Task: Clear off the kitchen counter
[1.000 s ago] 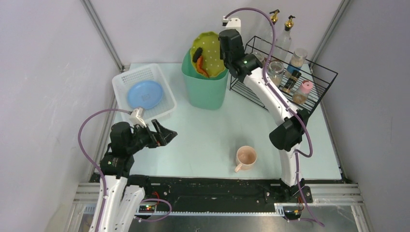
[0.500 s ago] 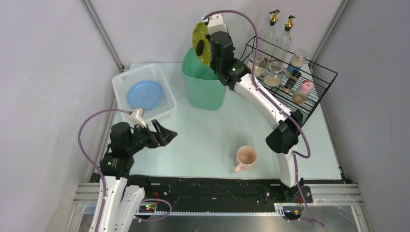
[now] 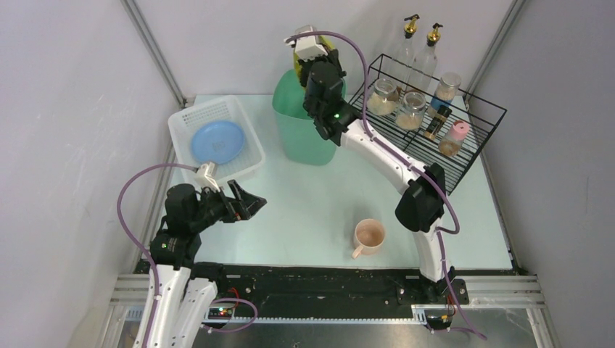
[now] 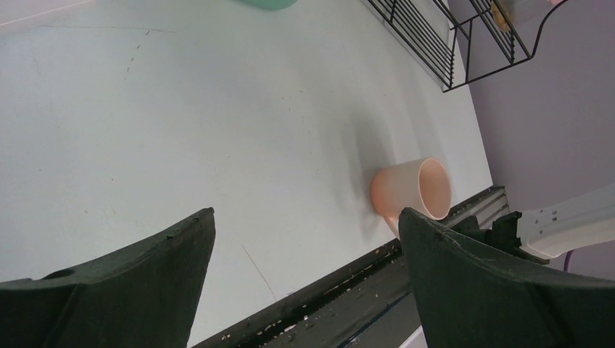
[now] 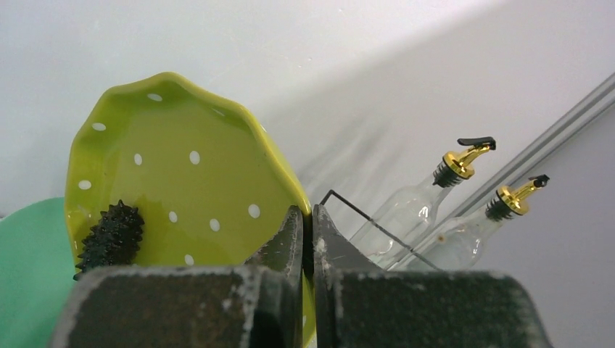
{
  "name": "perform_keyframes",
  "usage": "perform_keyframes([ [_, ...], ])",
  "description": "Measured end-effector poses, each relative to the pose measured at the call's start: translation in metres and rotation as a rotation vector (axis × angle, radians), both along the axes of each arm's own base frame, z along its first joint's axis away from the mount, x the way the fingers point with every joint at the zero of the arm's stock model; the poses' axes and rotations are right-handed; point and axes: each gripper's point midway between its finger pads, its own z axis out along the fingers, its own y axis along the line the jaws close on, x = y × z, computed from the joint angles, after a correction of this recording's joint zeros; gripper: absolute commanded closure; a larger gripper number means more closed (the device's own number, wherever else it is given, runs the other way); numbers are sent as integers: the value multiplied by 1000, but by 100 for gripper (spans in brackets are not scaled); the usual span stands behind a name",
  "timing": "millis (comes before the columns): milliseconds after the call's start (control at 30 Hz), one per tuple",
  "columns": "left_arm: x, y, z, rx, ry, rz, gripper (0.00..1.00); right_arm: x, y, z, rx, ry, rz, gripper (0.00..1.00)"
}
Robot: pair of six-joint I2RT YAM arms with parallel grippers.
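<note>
Near edge: black rail [image 3: 312, 281] along the front of the kitchen counter [image 3: 304, 196], whose pale top runs from here to the far wall under everything listed below. Near left, left gripper [image 3: 250, 201] hangs low over the counter, fingers spread wide with nothing between them (its wrist view shows only bare surface in the gap). Near, right of centre: a pink cup [image 3: 369, 235] standing upright on the counter, handle toward the near side, well apart from both grippers. Far left: a white perforated basket [image 3: 246, 165] with a blue plate [image 3: 217, 141] lying flat inside. Far centre: a green bin [image 3: 304, 141] on the counter. Above its mouth, right gripper [image 5: 306, 217], fingers pressed together, pinching the rim of a yellow-green dotted plate [image 5: 181, 181] held up on edge. A black spiky lump [image 5: 109, 238] sits against the lower part of the plate's face; what it is, cannot tell. Far right: a black wire rack [image 3: 475, 148] holding jars [image 3: 410, 109]. Beyond it, two clear bottles [image 3: 410, 40] with gold pourers by the wall.
</note>
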Motion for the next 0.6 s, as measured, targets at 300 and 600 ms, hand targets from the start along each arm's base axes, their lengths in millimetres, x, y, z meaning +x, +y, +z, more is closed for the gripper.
perform_keyframes([
  [300, 0, 0, 0, 0, 0, -2, 0, -4, -1, 2, -96, -43, -39, 100],
  [600, -2, -2, 1, -1, -6, -9, 0, -11, 11, -3, -185, -77, -32, 100],
])
